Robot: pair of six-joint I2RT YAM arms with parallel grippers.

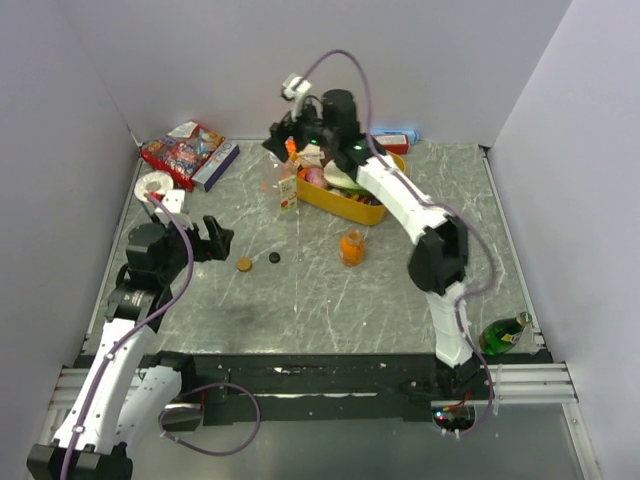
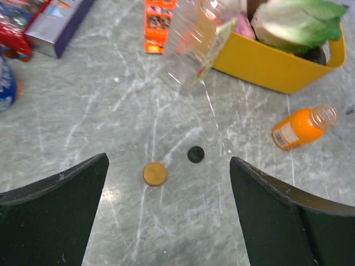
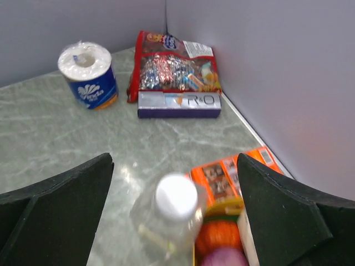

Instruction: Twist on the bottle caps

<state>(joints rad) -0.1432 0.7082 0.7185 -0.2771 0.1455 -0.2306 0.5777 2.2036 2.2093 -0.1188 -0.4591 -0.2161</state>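
While both arms hang over it, tabletop [image 1: 330,310]: grey and marbled, with walls on three sides.
right gripper [image 3: 175,160]: stretched out to the far edge, at the left end of the yellow bin [image 1: 372,213]; fingers wide apart, gripping nothing.
left gripper [image 2: 167,165]: well above the tabletop near the left edge, fingers spread wide and empty, facing the two loose caps.
yellow bin: far middle of the tabletop, heaped full.
snack bag [image 1: 180,150]: far left corner, with the blue box [image 1: 216,166] along its right side.
green glass bottle [image 1: 503,335]: near right corner, lying down.
toilet roll [image 1: 157,187]: left edge, upright.
clear bottle [image 3: 166,227]: under the gap of the right gripper, just beside the bin. It is blurred, so upright or tipping cannot be told.
orange bottle [image 1: 351,248]: mid-tabletop, just in front of the bin, neck uncapped, seemingly upright.
white cap [image 3: 176,197]: sitting on the clear bottle's neck.
gold cap [image 2: 155,174]: flat on the tabletop, left of centre.
black cap [image 2: 195,154]: just beside the gold cap, not touching it.
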